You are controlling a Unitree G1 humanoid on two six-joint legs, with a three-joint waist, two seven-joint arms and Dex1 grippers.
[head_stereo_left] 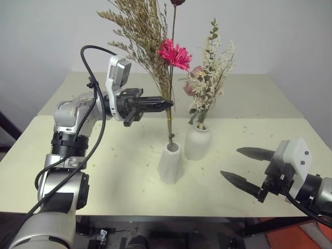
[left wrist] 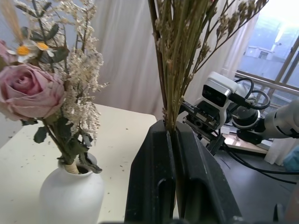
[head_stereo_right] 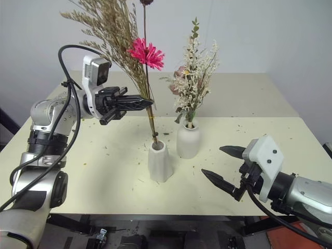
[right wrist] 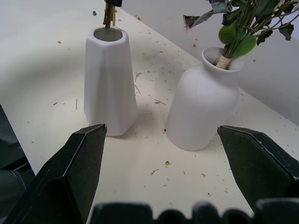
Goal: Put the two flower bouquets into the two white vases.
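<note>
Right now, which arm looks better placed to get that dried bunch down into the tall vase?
The left. Its pincer is shut on the dried bouquet, whose stem ends hang at the tall vase mouth. The right pincer is open, holding nothing, off to the side.

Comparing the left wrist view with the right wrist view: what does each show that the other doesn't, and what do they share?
Left wrist view alone: the left gripper shut on the dried bouquet stems, the pale pink rose with cream sprigs, and the right gripper's arm beyond. Right wrist view alone: the tall tapered vase, the dried stem ends at its mouth, and the right gripper open, holding nothing. Both: the round-bellied vase already holding the rose bouquet's bound stems, and the cream table littered with flecks.
</note>
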